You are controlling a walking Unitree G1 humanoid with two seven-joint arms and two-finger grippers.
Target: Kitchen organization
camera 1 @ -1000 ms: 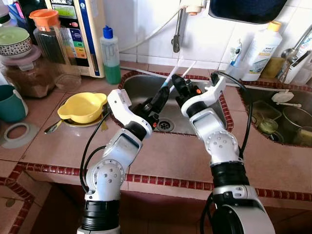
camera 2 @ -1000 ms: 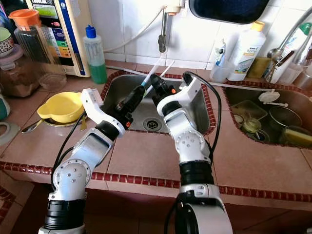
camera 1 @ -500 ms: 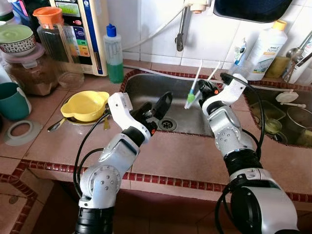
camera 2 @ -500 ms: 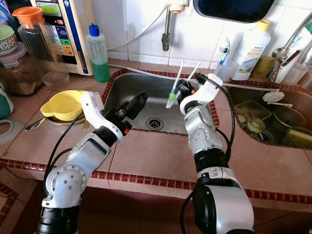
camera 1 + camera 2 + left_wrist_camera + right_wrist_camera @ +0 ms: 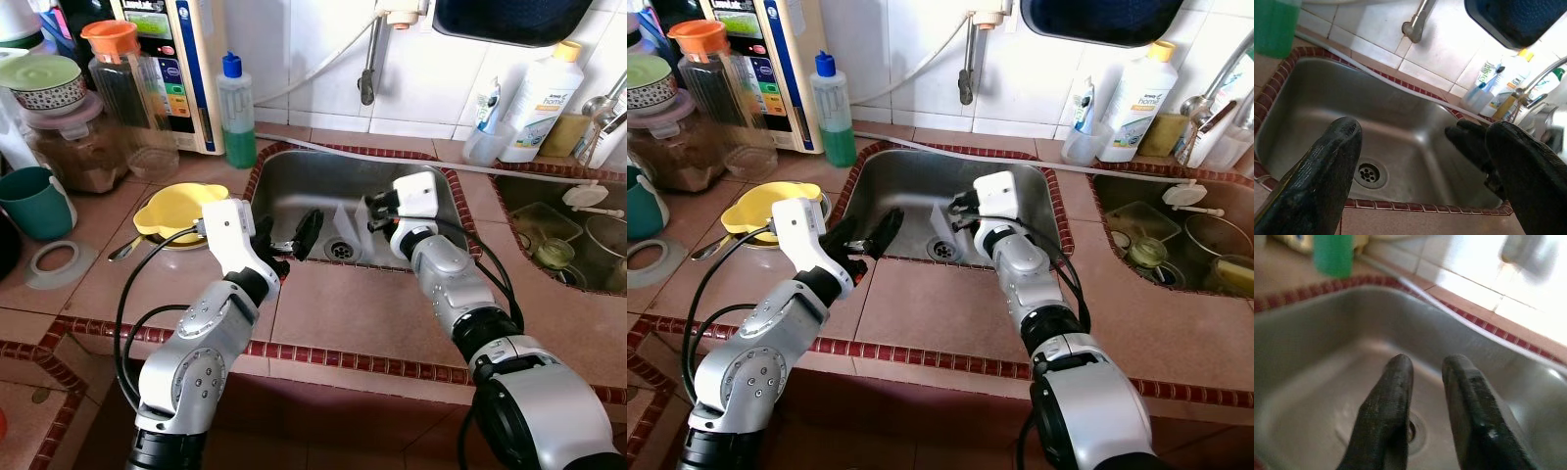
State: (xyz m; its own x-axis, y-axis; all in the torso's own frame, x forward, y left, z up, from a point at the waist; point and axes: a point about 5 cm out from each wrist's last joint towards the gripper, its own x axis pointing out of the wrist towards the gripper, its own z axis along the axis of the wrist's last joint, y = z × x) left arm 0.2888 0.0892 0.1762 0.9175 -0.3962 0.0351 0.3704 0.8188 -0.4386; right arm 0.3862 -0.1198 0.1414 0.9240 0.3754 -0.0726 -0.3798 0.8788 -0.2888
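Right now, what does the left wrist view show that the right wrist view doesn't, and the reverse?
Left wrist view alone: the dark blue basin hanging on the wall, the clear plastic cup of toothbrushes, and the right gripper over the sink, seen between the left gripper's wide-apart jaws. Right wrist view alone: its own jaws, close together with a narrow gap. Both: the stainless steel sink, its round drain, the green soap bottle and the white wall tiles.

Bright, even daylight; soft blur in right wrist view
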